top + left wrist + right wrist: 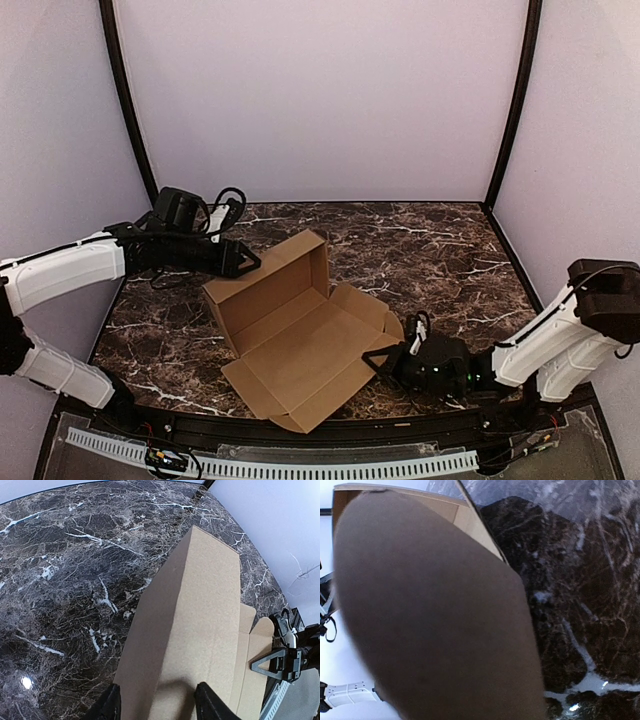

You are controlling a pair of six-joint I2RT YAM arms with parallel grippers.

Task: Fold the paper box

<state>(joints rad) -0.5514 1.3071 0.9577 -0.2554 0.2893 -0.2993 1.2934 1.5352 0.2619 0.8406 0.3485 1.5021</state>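
Note:
The paper box is a brown cardboard sheet lying half folded in the middle of the marble table, with its far long wall standing up. My left gripper hovers at the left end of that wall, open. In the left wrist view its fingers stand apart on either side of the wall's top edge, the left gripper not clamped on it. My right gripper sits low at the box's rounded right flap. That flap fills the right wrist view and hides the jaws.
Dark marble tabletop with pale lilac walls on three sides and black corner posts. A white perforated rail runs along the near edge. The right arm lies low across the front right corner.

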